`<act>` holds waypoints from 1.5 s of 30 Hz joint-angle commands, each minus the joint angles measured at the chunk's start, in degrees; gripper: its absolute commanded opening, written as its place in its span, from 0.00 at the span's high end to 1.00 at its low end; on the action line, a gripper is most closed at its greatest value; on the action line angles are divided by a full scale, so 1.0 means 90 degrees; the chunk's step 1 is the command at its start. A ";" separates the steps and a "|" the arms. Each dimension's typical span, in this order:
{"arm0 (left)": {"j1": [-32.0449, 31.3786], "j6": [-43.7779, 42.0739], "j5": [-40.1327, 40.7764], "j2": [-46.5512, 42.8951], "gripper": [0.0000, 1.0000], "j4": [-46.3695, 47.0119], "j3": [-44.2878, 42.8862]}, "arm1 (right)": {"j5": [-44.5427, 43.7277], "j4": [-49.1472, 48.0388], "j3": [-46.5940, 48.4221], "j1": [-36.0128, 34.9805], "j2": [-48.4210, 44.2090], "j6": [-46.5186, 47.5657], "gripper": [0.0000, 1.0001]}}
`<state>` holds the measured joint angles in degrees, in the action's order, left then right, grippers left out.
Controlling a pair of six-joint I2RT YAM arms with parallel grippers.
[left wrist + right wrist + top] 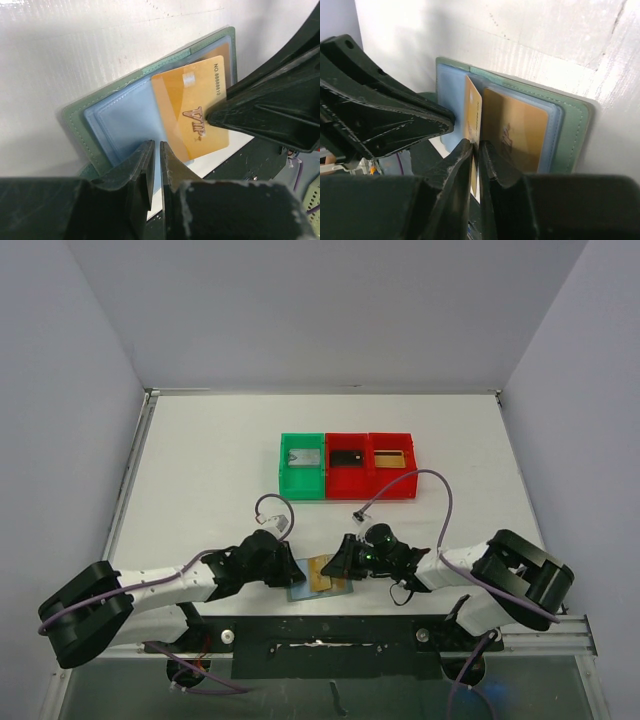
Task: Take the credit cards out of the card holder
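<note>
The card holder point(300, 590) lies open near the table's front edge, pale blue inside with a green border point(75, 120). My left gripper point(156, 148) is shut on the holder's near blue panel point(125, 120). My right gripper point(476, 146) is shut on the edge of a gold "VIP" credit card point(473, 112), which is partly out of its pocket and tilted up; it also shows in the left wrist view point(192, 112) and the top view point(320, 575). A second gold card point(517, 131) sits in the holder's pocket. Both grippers point(290, 575) point(340, 562) meet over the holder.
A green bin point(302, 480) and two red bins point(348, 480) point(392, 482) stand in a row at mid-table; the green one holds a grey item, the red ones a black item and a gold card. The black base rail point(330, 630) runs just in front of the holder.
</note>
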<state>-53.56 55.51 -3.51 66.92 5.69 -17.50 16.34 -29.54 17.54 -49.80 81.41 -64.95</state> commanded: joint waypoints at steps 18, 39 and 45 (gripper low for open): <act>-0.0021 -0.0151 -0.0044 0.0254 0.90 -0.0210 -0.0154 | 0.0226 -0.0365 0.0515 -0.0063 0.0538 0.0028 0.89; 0.0010 -0.0400 0.0039 -0.0621 0.82 -0.0895 -0.1255 | -0.2095 0.3292 0.0828 0.0114 -0.3148 0.1528 1.00; -0.0105 -0.0325 -0.0537 0.0381 0.81 0.0105 -0.1550 | -0.3610 0.3505 0.0572 0.0114 -0.4588 0.2273 1.00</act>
<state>-53.69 53.17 -5.26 65.78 -0.60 -29.52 -4.45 0.54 22.37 -49.10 46.30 -51.09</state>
